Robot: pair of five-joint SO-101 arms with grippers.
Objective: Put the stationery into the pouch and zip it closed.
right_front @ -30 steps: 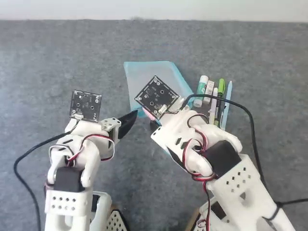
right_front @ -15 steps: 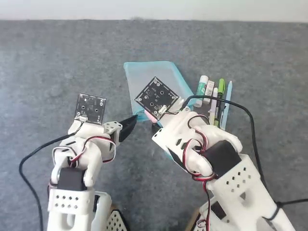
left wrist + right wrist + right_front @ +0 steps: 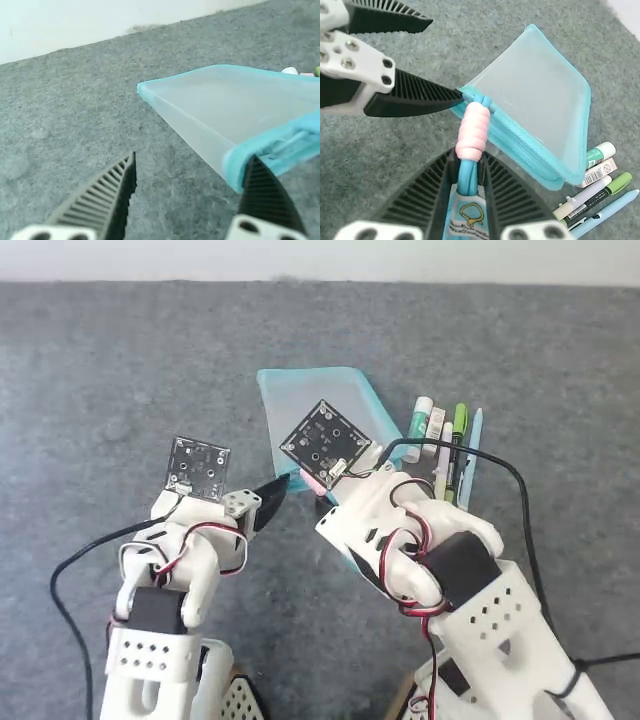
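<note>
A translucent teal pouch (image 3: pixel 312 396) lies on the grey carpet with its near end held up by the strap, also seen as pouch (image 3: pixel 225 105) and pouch (image 3: pixel 535 105). My right gripper (image 3: pixel 469 159) is shut on the pouch's blue zipper strap just below its pink pull (image 3: pixel 472 127); in the high view the right gripper (image 3: pixel 318 486) sits at the pouch's near corner. My left gripper (image 3: pixel 194 161) is open, one finger (image 3: pixel 415 94) touching that same corner beside the pull; the left gripper (image 3: pixel 275 495) is just left of the pouch. Several pens and a small tube, the stationery (image 3: pixel 445 445), lie outside the pouch on its right.
Grey carpet (image 3: pixel 120 360) covers the table, with a pale wall along the far edge. A black cable (image 3: pixel 510 475) loops over the right arm, close to the pens.
My left arm has shifted right and slightly down, bringing its open fingers up to the pouch's corner. The right arm and the pouch have stayed put.
</note>
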